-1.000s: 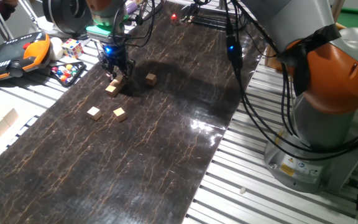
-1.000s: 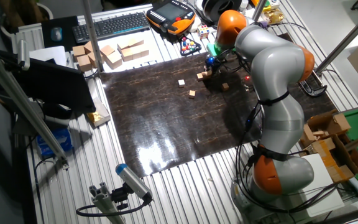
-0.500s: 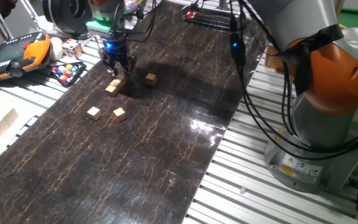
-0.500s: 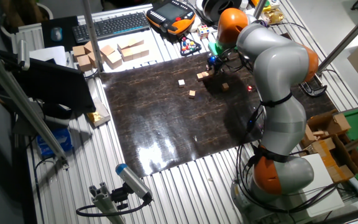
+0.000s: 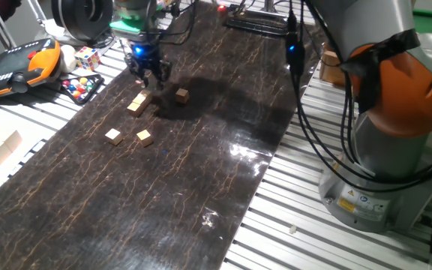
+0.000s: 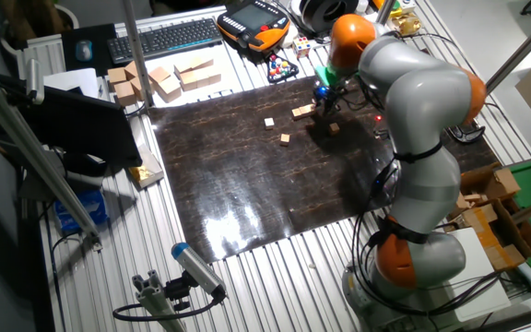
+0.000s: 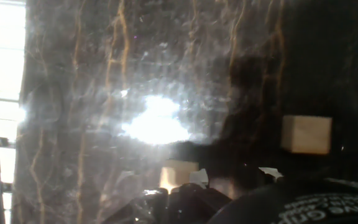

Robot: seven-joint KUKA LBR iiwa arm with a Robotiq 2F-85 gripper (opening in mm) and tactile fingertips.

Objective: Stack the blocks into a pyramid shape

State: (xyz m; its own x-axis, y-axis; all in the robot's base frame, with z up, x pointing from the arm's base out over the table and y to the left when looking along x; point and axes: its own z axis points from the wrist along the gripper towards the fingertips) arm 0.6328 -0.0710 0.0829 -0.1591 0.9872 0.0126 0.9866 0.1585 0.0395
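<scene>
Hand view: small light-tan wooden cube (image 7: 306,134) lying on dark marbled mat (image 7: 185,62).
Gripper (image 5: 149,73): hovering above small tan cubes side by side; finger spacing unclear.
Loose cubes: three nearby.

In the hand view, glare is washing out the middle of the dark mat (image 7: 135,74), and the gripper (image 7: 191,205) is running off the bottom edge — its jaw state is not readable. A block (image 7: 178,174) is showing only its top behind the dark gripper body. In the other fixed view, the row (image 6: 303,112) is appearing too small to count its cubes.
</scene>
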